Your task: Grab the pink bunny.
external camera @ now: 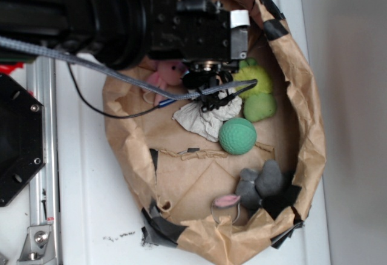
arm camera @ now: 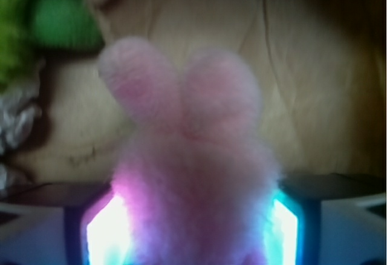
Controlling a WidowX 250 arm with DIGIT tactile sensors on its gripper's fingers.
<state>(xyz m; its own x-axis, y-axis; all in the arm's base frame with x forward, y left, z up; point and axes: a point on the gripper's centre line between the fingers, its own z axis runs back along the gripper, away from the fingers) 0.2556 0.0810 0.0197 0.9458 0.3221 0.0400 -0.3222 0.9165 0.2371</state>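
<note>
Pink plush fills your wrist view: the pink bunny (arm camera: 187,174) sits between the gripper (arm camera: 190,229)'s 2 glowing pads (arm camera: 100,235), apparently clamped there, near the paper bag (external camera: 302,126)'s upper-left wall, beside the white wad (external camera: 202,120).

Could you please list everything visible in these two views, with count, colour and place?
bunny: one, pink, between the end effector's fingers; in the exterior view near the bag's upper left wall
paper wad: one, white, bag centre, under the arm
ball: one, green, beside the wad
green plush: one, lime green, upper right of the bag
grey plush: one, grey with a pink ear, lower right of the bag
bag: one, brown paper with black tape, on the white table
cable: one, grey braided, running from the arm
end effector: one, black, lit pads, around the bunny
</note>
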